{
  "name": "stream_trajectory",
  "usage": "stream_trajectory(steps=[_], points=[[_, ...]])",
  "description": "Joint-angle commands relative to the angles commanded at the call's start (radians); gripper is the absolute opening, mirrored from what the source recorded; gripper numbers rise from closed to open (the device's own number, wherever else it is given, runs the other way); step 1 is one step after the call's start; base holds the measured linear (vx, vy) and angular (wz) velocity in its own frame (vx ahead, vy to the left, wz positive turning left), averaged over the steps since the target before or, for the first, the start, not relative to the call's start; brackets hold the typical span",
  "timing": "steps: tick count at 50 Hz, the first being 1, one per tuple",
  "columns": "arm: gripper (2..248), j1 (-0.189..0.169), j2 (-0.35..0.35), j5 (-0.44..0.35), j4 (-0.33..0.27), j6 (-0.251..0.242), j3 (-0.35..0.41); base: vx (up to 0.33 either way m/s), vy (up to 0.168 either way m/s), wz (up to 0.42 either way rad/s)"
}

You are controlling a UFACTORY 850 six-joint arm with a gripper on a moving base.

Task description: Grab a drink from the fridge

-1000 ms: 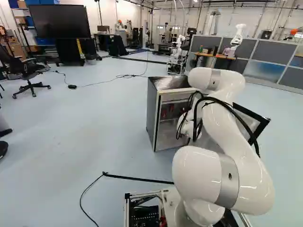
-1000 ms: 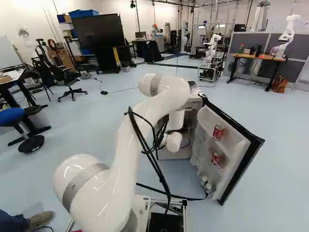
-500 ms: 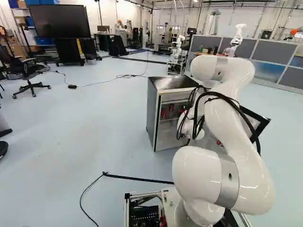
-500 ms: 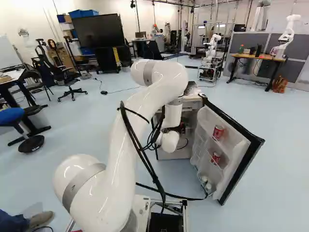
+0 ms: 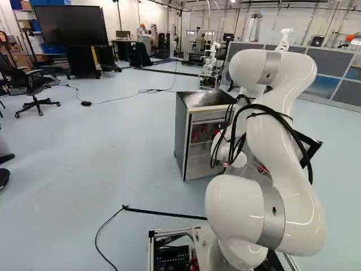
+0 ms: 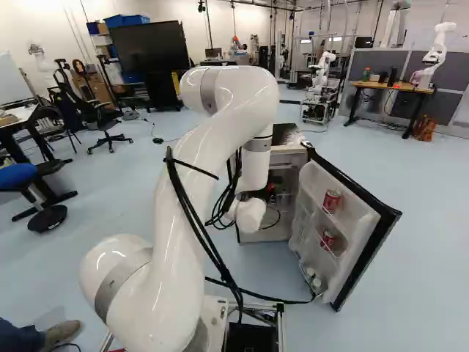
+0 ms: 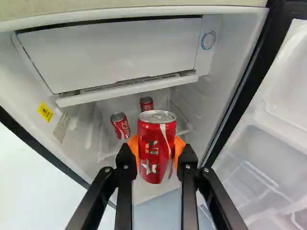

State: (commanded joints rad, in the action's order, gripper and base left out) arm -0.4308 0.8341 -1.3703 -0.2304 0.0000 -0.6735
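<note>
The fridge [image 5: 181, 132] stood on the floor [image 5: 113, 147] ahead of the base, its door [image 6: 359, 213] swung out to the right, an upper can [image 6: 331, 201] and a lower can [image 6: 328, 238] in its racks. Inside, under a compartment [image 7: 115, 57], 2 cans [image 7: 120, 127] stood beyond the front can [image 7: 156, 153], between the jaws.

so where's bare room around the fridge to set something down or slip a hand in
The visible part of the fridge's top looks bare. Inside, a hand might pass between the held can and the side wall nearest the door. Crowded: behind that can, where two more cans sit, and the door's inside, which holds red cans.
</note>
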Motion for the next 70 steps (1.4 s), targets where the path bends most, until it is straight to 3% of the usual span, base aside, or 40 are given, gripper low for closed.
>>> stream_trajectory(steps=[33, 70], points=[[92, 0.016, -0.212, 0.0, 0.0, 0.0, 0.225, 0.0, 0.0, 0.0], [92, 0.017, -0.347, 0.0, 0.0, 0.0, 0.285, 0.0, 0.0, 0.0]])
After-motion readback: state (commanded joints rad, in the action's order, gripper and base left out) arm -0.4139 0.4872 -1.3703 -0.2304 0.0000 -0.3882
